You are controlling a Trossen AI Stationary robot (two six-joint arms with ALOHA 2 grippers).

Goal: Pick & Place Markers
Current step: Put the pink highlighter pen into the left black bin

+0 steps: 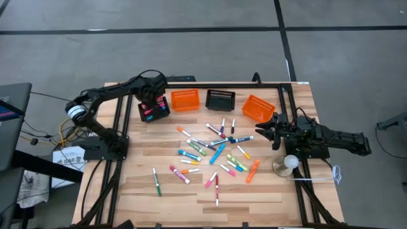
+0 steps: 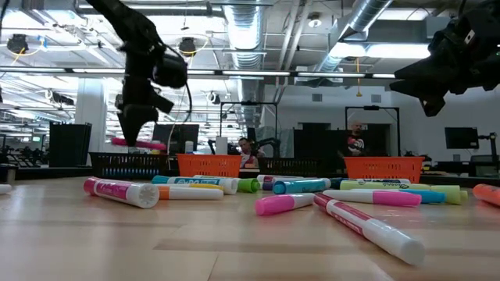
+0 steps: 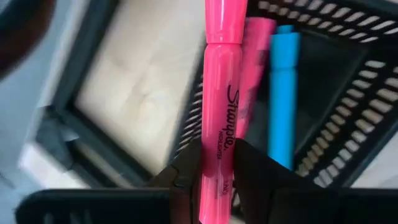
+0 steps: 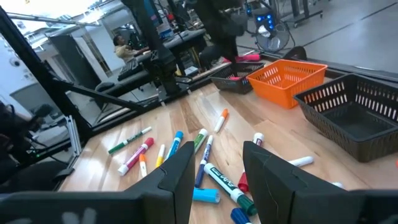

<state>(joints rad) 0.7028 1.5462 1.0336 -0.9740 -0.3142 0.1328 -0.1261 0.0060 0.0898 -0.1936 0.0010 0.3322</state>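
My left gripper (image 1: 154,103) hangs over the black basket (image 1: 152,112) at the table's far left, shut on a pink highlighter marker (image 3: 221,81). A pink marker (image 3: 256,56) and a blue marker (image 3: 283,93) lie inside that basket. Several more markers (image 1: 216,149) lie flat and scattered on the wooden table's middle. My right gripper (image 1: 261,131) waits at the table's right side, open, with nothing between its fingers (image 4: 180,171). My left gripper pinches the pink highlighter's barrel (image 3: 219,134) between its two fingers, toward the end away from the cap. The fingers come steeply from above and lie across the marker. In the low view the marker (image 2: 141,144) hangs about level, lifted clear just above the basket's rim (image 2: 125,158).
An orange basket (image 1: 185,99), a second black basket (image 1: 220,99) and a tilted orange basket (image 1: 257,108) stand along the far edge. A round white thing on a base (image 1: 287,164) stands at the right. A dark frame rail runs along the table's far and side edges.
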